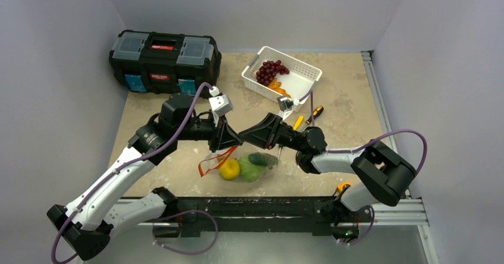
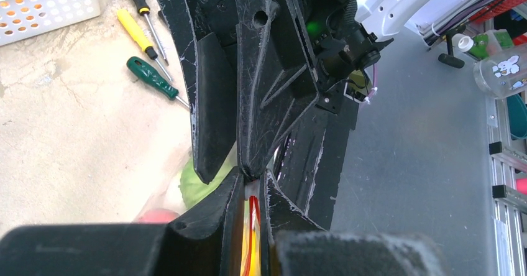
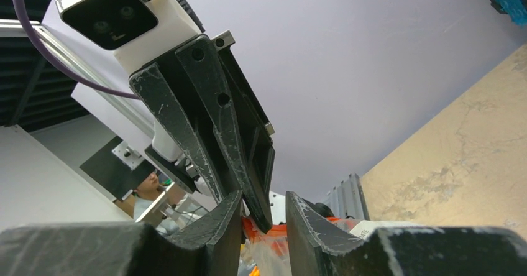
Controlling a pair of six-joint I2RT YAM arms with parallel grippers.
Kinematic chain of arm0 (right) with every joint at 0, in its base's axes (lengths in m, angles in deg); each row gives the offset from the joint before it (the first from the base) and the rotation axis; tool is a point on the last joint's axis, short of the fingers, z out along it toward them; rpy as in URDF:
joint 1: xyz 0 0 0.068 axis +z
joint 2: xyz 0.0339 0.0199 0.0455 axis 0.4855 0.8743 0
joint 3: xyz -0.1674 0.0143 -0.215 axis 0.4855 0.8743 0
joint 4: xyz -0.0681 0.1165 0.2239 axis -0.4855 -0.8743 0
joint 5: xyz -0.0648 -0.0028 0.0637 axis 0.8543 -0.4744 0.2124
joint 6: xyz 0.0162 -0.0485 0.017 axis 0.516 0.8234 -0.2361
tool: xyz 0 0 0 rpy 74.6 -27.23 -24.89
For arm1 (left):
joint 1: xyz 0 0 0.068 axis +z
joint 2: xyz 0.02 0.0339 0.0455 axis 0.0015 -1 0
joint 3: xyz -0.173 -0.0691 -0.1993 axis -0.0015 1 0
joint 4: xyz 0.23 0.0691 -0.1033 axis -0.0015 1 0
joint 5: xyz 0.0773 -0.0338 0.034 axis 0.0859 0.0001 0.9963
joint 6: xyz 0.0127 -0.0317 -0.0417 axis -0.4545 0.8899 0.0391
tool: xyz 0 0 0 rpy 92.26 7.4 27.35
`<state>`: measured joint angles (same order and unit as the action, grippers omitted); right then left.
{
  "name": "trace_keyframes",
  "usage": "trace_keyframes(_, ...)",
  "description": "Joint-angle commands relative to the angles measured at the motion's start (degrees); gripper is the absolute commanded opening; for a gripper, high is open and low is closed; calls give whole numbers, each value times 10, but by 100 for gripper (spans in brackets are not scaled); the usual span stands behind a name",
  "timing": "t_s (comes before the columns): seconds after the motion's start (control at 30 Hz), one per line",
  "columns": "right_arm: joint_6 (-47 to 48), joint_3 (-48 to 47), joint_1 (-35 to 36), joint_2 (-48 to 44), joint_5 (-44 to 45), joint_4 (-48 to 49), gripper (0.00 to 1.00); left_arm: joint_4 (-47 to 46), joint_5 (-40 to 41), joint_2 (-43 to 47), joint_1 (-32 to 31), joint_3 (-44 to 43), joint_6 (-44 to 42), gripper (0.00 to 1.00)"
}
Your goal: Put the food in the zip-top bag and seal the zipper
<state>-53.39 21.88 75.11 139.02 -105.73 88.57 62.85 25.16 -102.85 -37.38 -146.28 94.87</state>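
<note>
Pinching, left gripper (image 2: pixel 252 189): its fingers are nearly together, clamped on the orange-red zipper (image 2: pixel 251 229), which runs up between them.
right gripper (image 3: pixel 264 202): a gap stands between its fingers, with the orange-red strip and the tip of the other gripper in that gap. Whether the fingers press the strip cannot be told.
Meeting point: the two grippers are tip to tip, just above the bag's mouth.
Left arm: it rises from its base at the near left, elbow high, with the forearm pointing right toward the table's middle.
Right arm: it folds back from its base at the near right, with the forearm running left.
zip-top bag (image 1: pixel 272 163): it lies on the table (image 1: pixel 345 97) under the grippers, near the near edge, and its strip loops out to the left.
Food: a yellow citrus (image 1: pixel 229 169), a green cabbage (image 1: pixel 251 170) and a dark cucumber (image 1: pixel 258 159) sit inside the bag.
Farther out: screwdrivers (image 1: pixel 312 114), a white basket (image 1: pixel 309 74) holding grapes (image 1: pixel 270 72), and a black toolbox (image 1: pixel 163 59).
</note>
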Motion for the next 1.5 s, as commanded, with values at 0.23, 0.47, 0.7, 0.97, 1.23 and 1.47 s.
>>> trace_keyframes(0.23,17,20,12,-10,-11,145,28,-31,2,7,-1,-6,-8,0)
trace_keyframes(0.47,13,31,29,-17,27,143,0,-32,8,3,-1,-5,-4,0)
trace_keyframes(0.7,46,41,43,-69,85,55,0,-32,18,3,-1,-6,-1,0)
trace_keyframes(0.97,202,32,51,-217,210,-211,0,14,-13,-24,0,-36,25,0)
trace_keyframes(1.23,209,10,33,-204,165,-182,0,70,-7,-26,0,-47,17,0)
trace_keyframes(1.47,135,-8,-100,-103,-189,-48,49,29,-5,-23,2,-41,30,0)
